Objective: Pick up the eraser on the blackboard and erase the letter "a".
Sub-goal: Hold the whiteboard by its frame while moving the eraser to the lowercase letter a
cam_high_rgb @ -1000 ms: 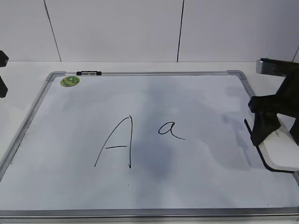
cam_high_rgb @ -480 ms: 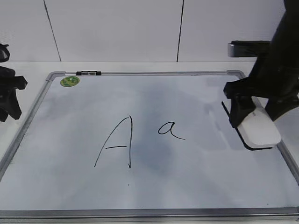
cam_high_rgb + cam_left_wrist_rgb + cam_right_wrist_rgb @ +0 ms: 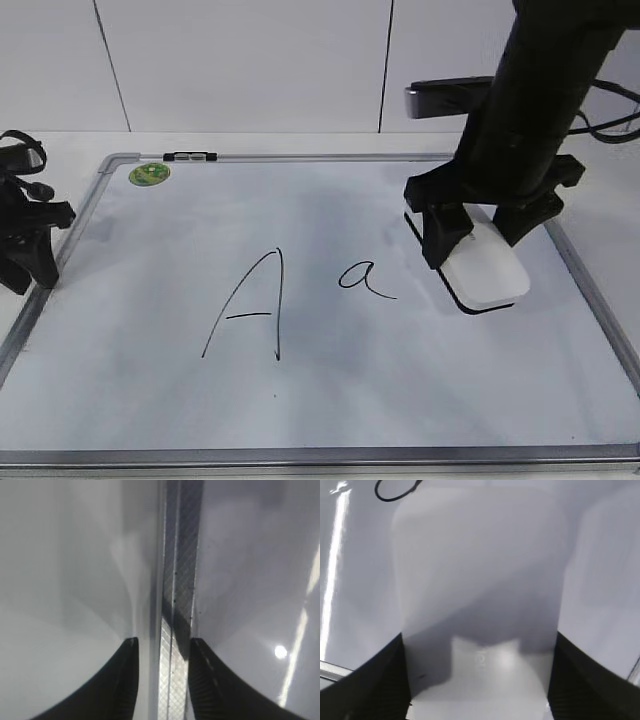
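Holding the eraser (image 3: 484, 276) tight between its two black fingers, the right gripper (image 3: 482, 228) is over the right half of the blackboard (image 3: 400, 400). The eraser is a white block with a thin black bottom, and the jaws pinch it on both sides. It sits just to the right of the letter "a" (image 3: 364, 277), close to it but not touching it. From the outside camera I cannot tell if the bottom of the eraser is pressed on the board or just above it. In the right wrist view the eraser (image 3: 480, 605) fills most of the picture, a dark finger (image 3: 375, 680) shows on each side of it, and a bit of the small letter's loop (image 3: 395, 492) peeks in at the top left. A big letter "A" (image 3: 250, 305) is drawn left of the small one. A round green sticker (image 3: 150, 174) is stuck near the far left corner of the board, and a small black clip (image 3: 190, 156) sits on the top frame next to it. The left gripper (image 3: 25, 255) is at the left edge of the board. In the left wrist view its fingers (image 3: 120, 680) are spread a little, with the grey frame (image 3: 177, 580) running between them, and they hold nothing.
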Controlling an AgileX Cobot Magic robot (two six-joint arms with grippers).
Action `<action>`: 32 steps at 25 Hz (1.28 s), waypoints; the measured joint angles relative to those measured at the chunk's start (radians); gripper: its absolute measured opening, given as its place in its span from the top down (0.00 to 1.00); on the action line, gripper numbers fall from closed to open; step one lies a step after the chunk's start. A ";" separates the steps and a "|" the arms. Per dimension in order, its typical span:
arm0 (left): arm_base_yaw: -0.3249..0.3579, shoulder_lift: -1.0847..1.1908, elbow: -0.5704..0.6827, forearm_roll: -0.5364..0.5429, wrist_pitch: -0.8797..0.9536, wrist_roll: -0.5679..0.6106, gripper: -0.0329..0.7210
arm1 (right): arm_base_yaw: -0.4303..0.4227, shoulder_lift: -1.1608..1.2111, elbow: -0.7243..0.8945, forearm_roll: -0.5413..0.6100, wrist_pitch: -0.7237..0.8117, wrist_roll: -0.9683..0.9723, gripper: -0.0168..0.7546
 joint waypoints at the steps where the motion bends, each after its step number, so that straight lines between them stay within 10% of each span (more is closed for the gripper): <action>1: 0.000 0.009 -0.001 0.000 -0.002 0.000 0.65 | 0.009 0.003 0.000 0.000 0.000 0.000 0.27; 19: 0.000 0.030 -0.025 0.002 0.014 0.002 0.93 | 0.022 0.015 -0.009 -0.021 0.000 0.000 0.27; 32: 0.000 0.030 -0.025 0.002 0.014 0.004 0.94 | 0.022 0.163 -0.105 -0.054 0.002 0.000 0.27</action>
